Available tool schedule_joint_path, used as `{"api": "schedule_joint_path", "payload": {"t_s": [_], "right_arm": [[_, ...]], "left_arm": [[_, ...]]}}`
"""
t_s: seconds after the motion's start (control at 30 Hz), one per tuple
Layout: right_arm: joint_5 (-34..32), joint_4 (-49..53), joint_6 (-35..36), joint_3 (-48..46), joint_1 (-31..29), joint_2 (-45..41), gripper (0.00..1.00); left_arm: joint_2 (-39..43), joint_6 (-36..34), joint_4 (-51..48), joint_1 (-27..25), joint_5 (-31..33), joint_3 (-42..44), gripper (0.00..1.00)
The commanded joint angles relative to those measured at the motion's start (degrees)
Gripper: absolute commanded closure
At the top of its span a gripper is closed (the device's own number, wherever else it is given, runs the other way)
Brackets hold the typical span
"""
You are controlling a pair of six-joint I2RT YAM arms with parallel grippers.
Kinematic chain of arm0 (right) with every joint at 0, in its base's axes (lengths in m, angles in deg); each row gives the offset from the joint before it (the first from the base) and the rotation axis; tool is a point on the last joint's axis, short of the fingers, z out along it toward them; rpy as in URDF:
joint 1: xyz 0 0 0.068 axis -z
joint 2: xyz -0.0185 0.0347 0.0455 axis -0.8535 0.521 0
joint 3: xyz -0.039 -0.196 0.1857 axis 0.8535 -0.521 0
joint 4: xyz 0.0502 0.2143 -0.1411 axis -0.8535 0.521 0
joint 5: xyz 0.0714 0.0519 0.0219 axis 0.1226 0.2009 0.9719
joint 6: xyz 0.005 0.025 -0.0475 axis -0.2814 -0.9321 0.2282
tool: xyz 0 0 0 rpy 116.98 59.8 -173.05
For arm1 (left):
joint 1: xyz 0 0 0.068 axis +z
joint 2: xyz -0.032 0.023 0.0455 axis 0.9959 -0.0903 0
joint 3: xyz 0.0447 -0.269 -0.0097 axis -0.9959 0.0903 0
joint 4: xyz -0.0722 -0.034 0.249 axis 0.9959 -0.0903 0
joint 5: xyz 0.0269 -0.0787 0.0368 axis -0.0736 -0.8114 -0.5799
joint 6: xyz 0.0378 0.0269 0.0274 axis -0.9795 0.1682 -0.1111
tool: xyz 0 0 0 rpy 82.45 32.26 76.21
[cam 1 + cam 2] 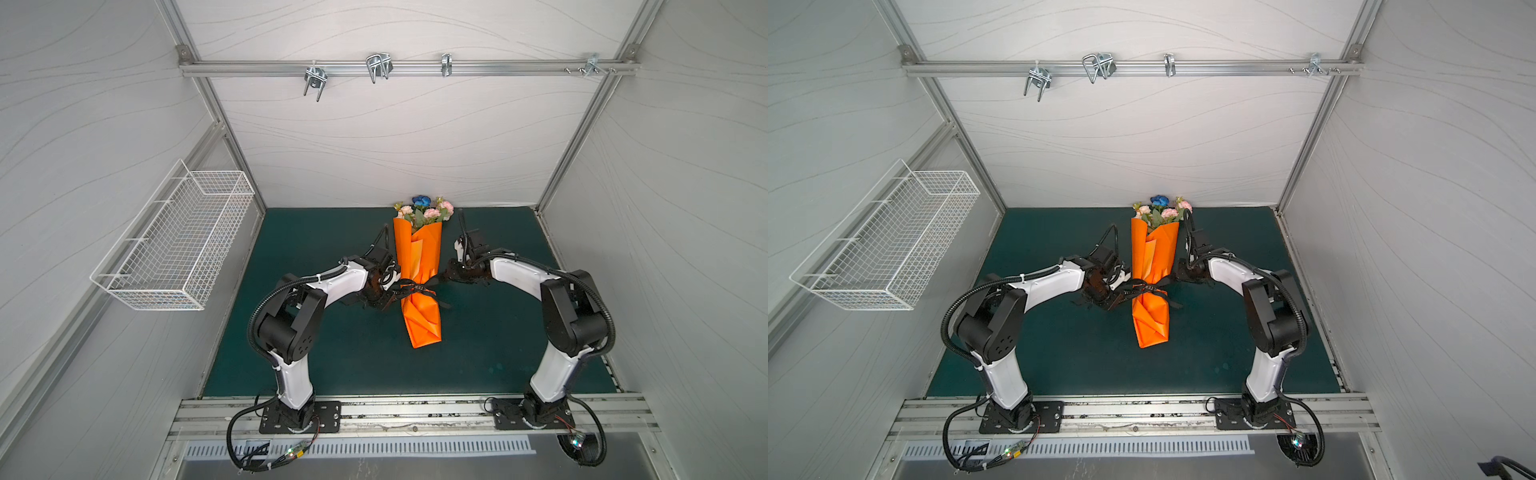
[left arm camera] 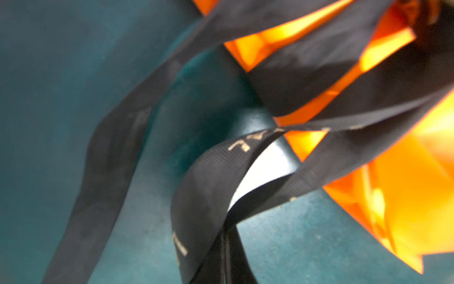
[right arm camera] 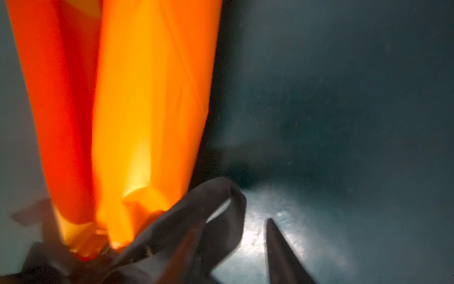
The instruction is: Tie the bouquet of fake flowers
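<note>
The bouquet (image 1: 424, 211) lies on the counter (image 1: 324, 353), blooms toward the back wall, sleeved in paper (image 1: 417, 253) with ribbon (image 1: 415, 287) round its waist. It looks light and crushable, the ribbon limp and slippery, so hold by the ribbon tails, close to the waist. Left pincer (image 1: 388, 296) is clamped on ribbon; right pincer (image 3: 234, 221) stands parted, a loop against one finger.

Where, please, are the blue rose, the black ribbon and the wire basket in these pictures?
blue rose (image 1: 419, 201): a top view, on its petals.
black ribbon (image 1: 417, 287): a top view, on the lettered band.
wire basket (image 1: 153, 296): a top view, on its near mesh wall.
</note>
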Motion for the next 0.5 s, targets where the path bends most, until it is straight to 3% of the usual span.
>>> {"api": "schedule_joint_path", "payload": {"t_s": [0.0,0.2,0.3,0.47], "right_arm": [[2.22,1.73,-2.25,-1.52,0.55,-4.89,0.45],[10.39,-1.55,-10.19,-11.86,4.82,-11.13,0.35],[16.52,-6.98,-16.13,-18.46,6.56,-12.76,0.34],[20.27,-15.74,-24.91,-25.88,6.55,-12.93,0.32]], "left_arm": [[1.24,-0.59,-0.18,-0.92,-2.26,-2.13,1.00],[1.63,-0.91,-0.14,-1.61,-1.54,-1.87,1.00],[1.79,-1.01,-0.06,-1.70,-1.12,-1.72,1.00],[1.35,-1.07,-0.20,-2.07,-0.81,-1.77,1.00]]}}
